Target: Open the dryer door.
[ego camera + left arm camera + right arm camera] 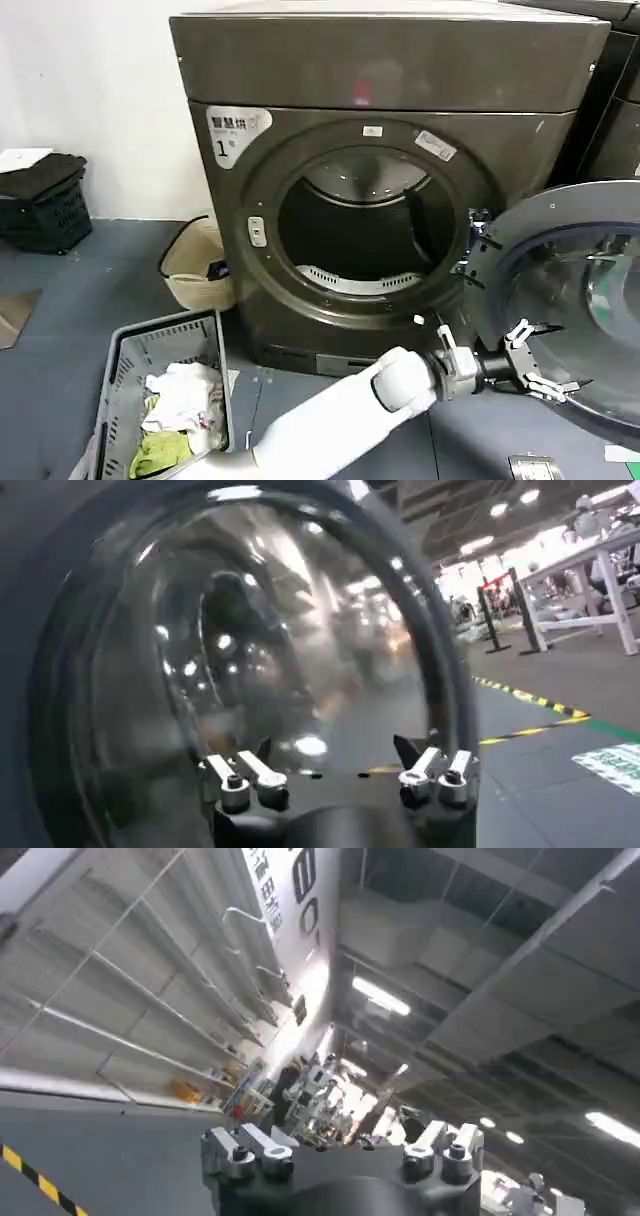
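Head view: the dryer (380, 100), bronze-grey with a white "1" sticker (232, 135) at its upper left corner, stands with its drum (365, 235) exposed. The door (575, 240) is swung wide on hinges at the right of the opening, its inner face turned outward, its rim reaching the picture's right edge. The left arm (330, 415), white, stretches from the lower left across the front of the machine. Its end effector (540, 365) sits against the lower part of the door's inner side, fingers spread apart, gripping nothing. On the floor to the left lies a grey basket (125, 385) with white and green laundry (180, 410) in it. A beige basket (190, 265) stands beside the machine's left foot, and a black crate (45, 205) rests by the wall further left.

In the left wrist view, the end effector (340, 780) is close before the door's domed glass (270, 650), its two fingertips (245, 780) well apart.

In the right wrist view, the right end effector (340, 1153) points up at a ceiling (480, 968), its fingers wide and empty.
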You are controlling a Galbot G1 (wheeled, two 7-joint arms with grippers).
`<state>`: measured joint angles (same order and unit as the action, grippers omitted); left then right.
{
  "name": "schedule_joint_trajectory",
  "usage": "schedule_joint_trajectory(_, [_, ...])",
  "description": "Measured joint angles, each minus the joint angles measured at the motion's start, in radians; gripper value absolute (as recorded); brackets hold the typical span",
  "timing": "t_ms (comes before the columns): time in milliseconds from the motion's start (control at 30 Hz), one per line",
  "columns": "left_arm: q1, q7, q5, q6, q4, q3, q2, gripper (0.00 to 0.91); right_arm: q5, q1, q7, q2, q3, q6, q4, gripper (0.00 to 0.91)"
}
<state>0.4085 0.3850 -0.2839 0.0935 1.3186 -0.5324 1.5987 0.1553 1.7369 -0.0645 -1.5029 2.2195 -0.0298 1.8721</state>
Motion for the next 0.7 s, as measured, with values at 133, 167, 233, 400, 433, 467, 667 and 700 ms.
schedule_joint_trajectory(133, [0.008,0.001,-0.004,-0.015,0.013,0.000,-0.012,0.907,-0.002,-0.002,-0.018,0.006,-0.010,0.000,-0.003,0.907])
schedule_joint_trajectory(167, [0.012,0.005,-0.006,-0.022,0.022,0.000,-0.019,0.907,-0.005,-0.003,-0.022,0.007,-0.014,0.000,-0.003,0.907])
schedule_joint_trajectory(233, [0.021,0.016,-0.006,-0.037,0.046,-0.001,-0.037,0.907,-0.015,-0.005,-0.025,0.009,-0.019,0.001,-0.003,0.907])
schedule_joint_trajectory(400, [0.042,0.021,-0.005,-0.054,0.132,-0.003,-0.106,0.907,-0.032,-0.014,-0.026,0.021,-0.038,0.009,-0.012,0.907])
schedule_joint_trajectory(433, [0.046,0.022,-0.001,-0.057,0.157,-0.003,-0.127,0.907,-0.034,-0.015,-0.028,0.023,-0.043,0.012,-0.013,0.907])
schedule_joint_trajectory(467, [0.052,0.022,0.003,-0.059,0.178,-0.003,-0.144,0.907,-0.034,-0.015,-0.031,0.025,-0.048,0.015,-0.015,0.907])
schedule_joint_trajectory(667, [0.084,0.047,0.070,-0.088,0.324,0.002,-0.283,0.907,-0.022,-0.015,-0.043,0.034,-0.078,0.031,-0.034,0.907])
schedule_joint_trajectory(700, [0.089,0.055,0.089,-0.088,0.349,0.003,-0.314,0.907,-0.020,-0.015,-0.045,0.035,-0.082,0.031,-0.037,0.907])
